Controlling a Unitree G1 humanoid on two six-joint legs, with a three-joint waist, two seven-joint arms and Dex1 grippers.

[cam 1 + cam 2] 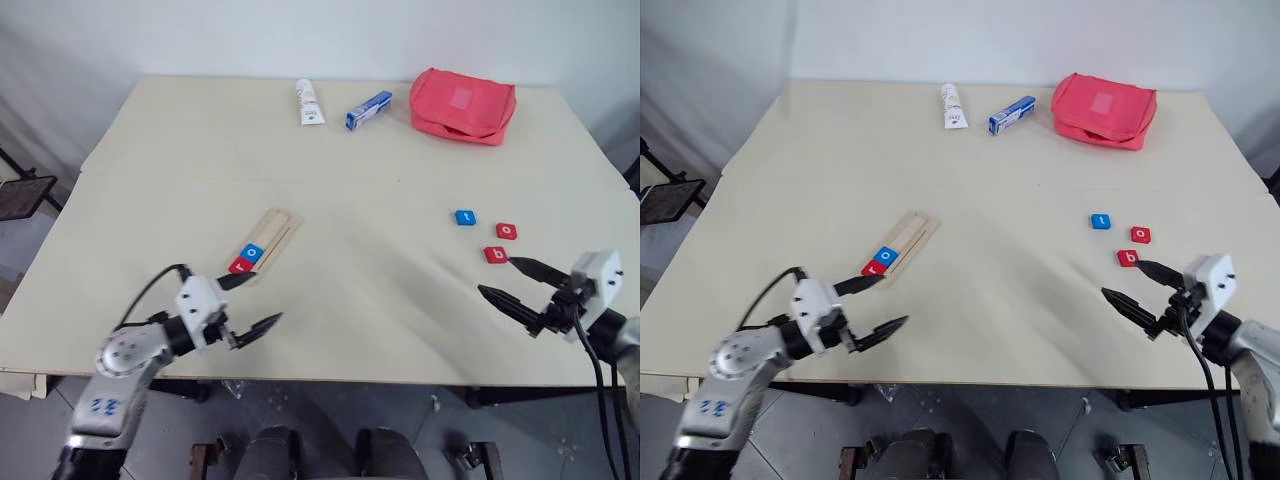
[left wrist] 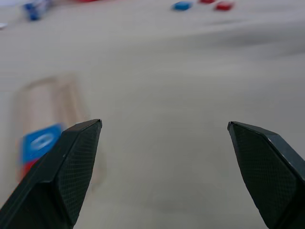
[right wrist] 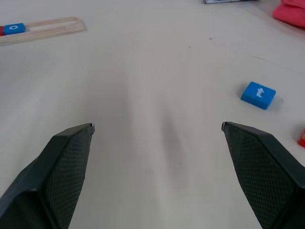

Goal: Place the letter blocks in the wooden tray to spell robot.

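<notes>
A blue square letter tile [image 1: 253,253] lying in the pale wooden grooved tray [image 1: 268,238] is showing a white "o". A loose blue square tile [image 3: 258,94] on the cream tabletop [image 1: 360,300] is showing a white "t". Print on the white tube [image 1: 309,102] and the blue-and-white box [image 1: 368,109] is not resolving into legible characters.

The bench [image 1: 330,300] has a pale, matt, smooth top that looks like laminate or painted board. The wooden tray [image 1: 276,228] is light, unfinished-looking wood with lengthwise grooves. The letter blocks [image 3: 258,94] look like smooth plastic with a slight sheen, red and blue. The pouch [image 1: 462,105] is soft red cloth. The tube [image 1: 309,102] appears glossy white plastic. Each hand's fingers [image 3: 66,167] are matt black with a fine cross-hatched texture.
</notes>
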